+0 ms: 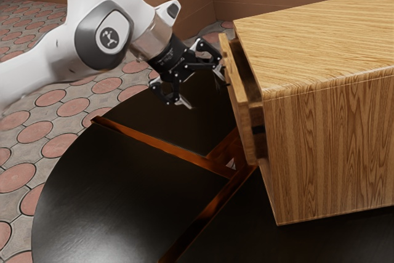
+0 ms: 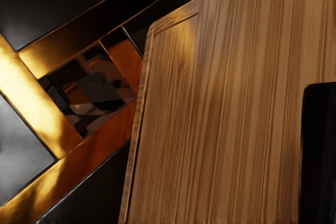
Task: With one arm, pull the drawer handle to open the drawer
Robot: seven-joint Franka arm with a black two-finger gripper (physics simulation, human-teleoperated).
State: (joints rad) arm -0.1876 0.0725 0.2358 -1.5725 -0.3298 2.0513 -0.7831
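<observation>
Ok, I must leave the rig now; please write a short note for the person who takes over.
Pincer: open, beside the drawer front, not closed on anything.
The drawer front stands out a little from the wooden cabinet, with a gap behind it, so the opening is begun.
I cannot make out the handle.
Left to do: grip the handle and pull further out.

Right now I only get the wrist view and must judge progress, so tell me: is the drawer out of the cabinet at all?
Observer: Yes. The drawer stands slightly out of the wooden cabinet, with a gap showing behind its front.
Operator: Where is my hand?
Observer: The hand is right at the drawer's front, by its upper half.
Operator: What lies below it?
Observer: A round black table, on which the cabinet stands.
</observation>
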